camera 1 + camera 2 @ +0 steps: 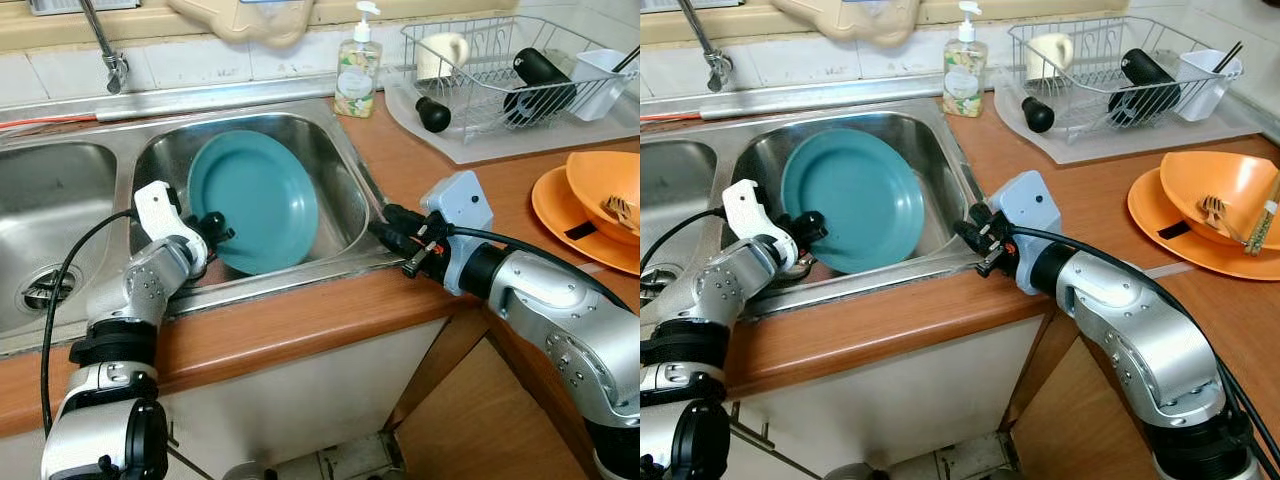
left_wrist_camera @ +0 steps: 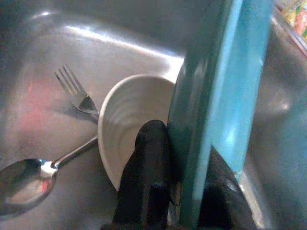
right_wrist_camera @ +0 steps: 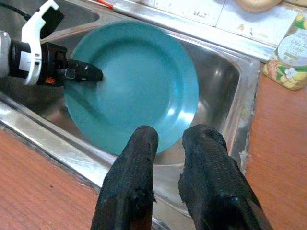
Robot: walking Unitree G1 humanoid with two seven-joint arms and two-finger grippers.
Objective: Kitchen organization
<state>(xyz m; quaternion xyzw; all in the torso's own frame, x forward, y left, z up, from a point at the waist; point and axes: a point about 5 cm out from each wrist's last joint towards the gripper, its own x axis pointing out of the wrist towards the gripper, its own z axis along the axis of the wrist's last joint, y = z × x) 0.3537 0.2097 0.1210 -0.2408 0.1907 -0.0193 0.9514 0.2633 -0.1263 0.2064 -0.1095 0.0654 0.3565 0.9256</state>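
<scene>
In the stainless steel sink basin (image 1: 345, 180), the left end effector (image 2: 184, 191) pinches the rim of the tilted round teal plate (image 1: 255, 200) over a white ribbed bowl (image 2: 127, 124), while the right end effector (image 3: 175, 163), fingers seemingly slightly parted, hovers at the wooden tabletop (image 1: 300, 320) edge.

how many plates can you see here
2: a teal plate held up on edge in the sink by the left gripper, and an orange plate under a bowl on the counter. More may be hidden.

You see one round teal plate (image 1: 255, 200), one ribbed white bowl (image 2: 125, 123), one steel spoon (image 2: 29, 179), two forks and two orange dishes (image 1: 1210, 215).
</scene>
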